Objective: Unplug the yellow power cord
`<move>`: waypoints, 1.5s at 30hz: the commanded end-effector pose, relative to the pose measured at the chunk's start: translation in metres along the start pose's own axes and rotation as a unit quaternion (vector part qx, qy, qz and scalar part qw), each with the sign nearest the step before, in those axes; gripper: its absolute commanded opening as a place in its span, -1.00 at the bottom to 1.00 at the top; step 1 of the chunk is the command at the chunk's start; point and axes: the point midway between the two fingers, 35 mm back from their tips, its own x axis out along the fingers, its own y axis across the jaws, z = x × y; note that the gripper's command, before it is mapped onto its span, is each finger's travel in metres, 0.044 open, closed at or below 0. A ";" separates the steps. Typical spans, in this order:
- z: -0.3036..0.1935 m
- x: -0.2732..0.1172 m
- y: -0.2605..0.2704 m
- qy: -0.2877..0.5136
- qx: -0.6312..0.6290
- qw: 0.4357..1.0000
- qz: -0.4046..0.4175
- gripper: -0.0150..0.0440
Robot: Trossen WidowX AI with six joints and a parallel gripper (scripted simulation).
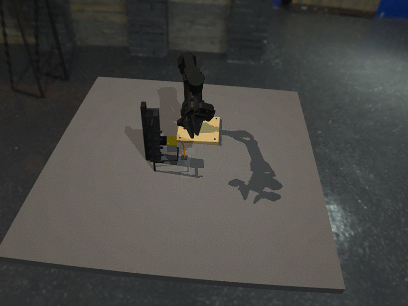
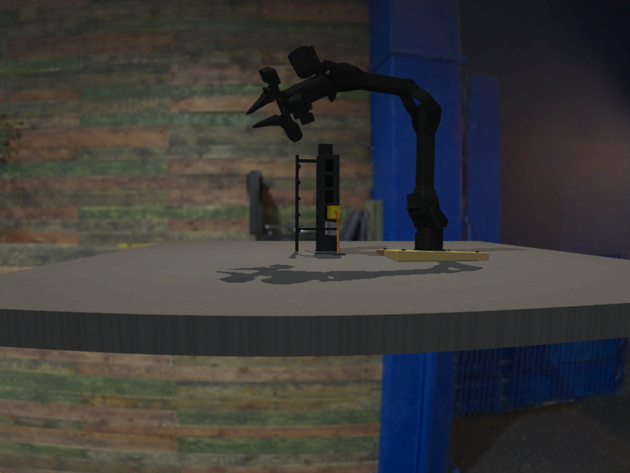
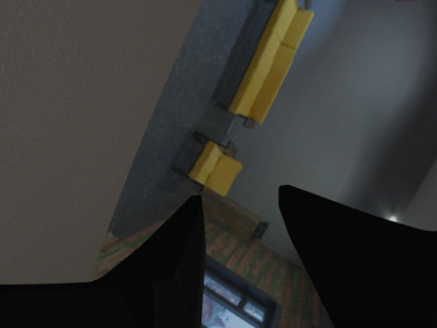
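The power strip stands upright, black, with a column of sockets. The yellow plug sits against the strip's lower part, below three dark sockets, and looks seated; its prongs are hidden. An orange-yellow cord hangs from the plug down to the table. My gripper is partly open, with a gap between the fingertips and nothing in it. It is high above the table, higher than the strip's top, and touches neither plug, cord nor strip.
A thin black rod frame stands beside the strip. A grey block is below the plug. The arm's yellow base plate is near the strip. The table edge crosses the wrist view.
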 end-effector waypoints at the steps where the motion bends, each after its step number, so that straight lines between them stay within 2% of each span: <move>1: 0.017 0.002 0.062 -0.043 0.044 0.992 0.108 0.05; 7: 0.044 -0.019 0.155 -0.091 0.116 0.947 0.286 0.05; 13: 0.071 -0.067 0.232 -0.119 0.188 0.860 0.459 0.05; 15: 0.076 -0.080 0.244 -0.123 0.202 0.837 0.493 0.05; 45: 0.050 -0.081 0.259 -0.122 0.203 0.835 0.497 0.05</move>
